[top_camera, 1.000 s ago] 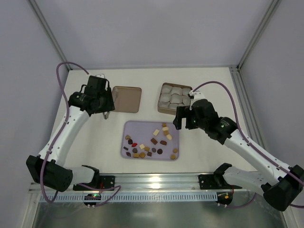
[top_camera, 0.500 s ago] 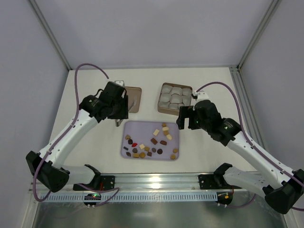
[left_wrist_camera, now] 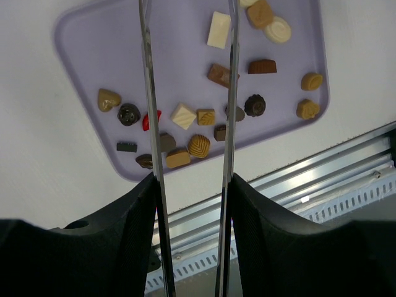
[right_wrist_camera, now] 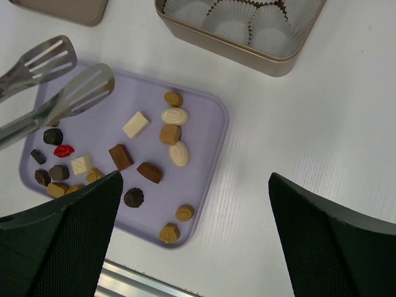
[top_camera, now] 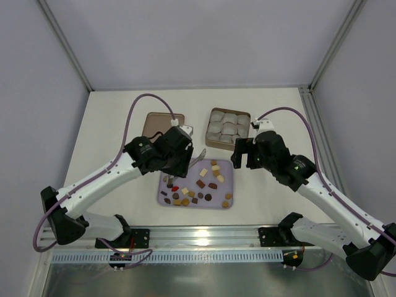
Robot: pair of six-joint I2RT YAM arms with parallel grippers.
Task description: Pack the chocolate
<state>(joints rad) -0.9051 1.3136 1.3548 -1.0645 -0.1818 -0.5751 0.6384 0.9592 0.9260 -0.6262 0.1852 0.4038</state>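
The chocolate [top_camera: 197,184], small dark brown, tan and cream pieces with one red piece [left_wrist_camera: 150,119], lies scattered on a lilac tray [top_camera: 195,206]. My left gripper [top_camera: 185,151] is shut on metal tongs [top_camera: 199,156] and holds them over the tray's left half. In the left wrist view the gripper [left_wrist_camera: 193,185] clamps the two tong blades [left_wrist_camera: 146,93], which stand apart above the pieces [left_wrist_camera: 199,145]. My right gripper [top_camera: 241,154] is open and empty, above the tray's right edge; in the right wrist view the gripper [right_wrist_camera: 195,179] holds nothing. The tong tips [right_wrist_camera: 68,93] are empty.
A tan box [top_camera: 210,143] with pale grey cup liners [top_camera: 228,129] stands behind the tray's right side; it also shows in the right wrist view [right_wrist_camera: 247,49]. A flat brown lid [top_camera: 154,120] lies behind the left arm. A metal rail [top_camera: 204,238] runs along the near edge.
My left arm has swung right and nearer with the tongs, from beside the brown lid to over the tray's left half. The right gripper has shifted only slightly.
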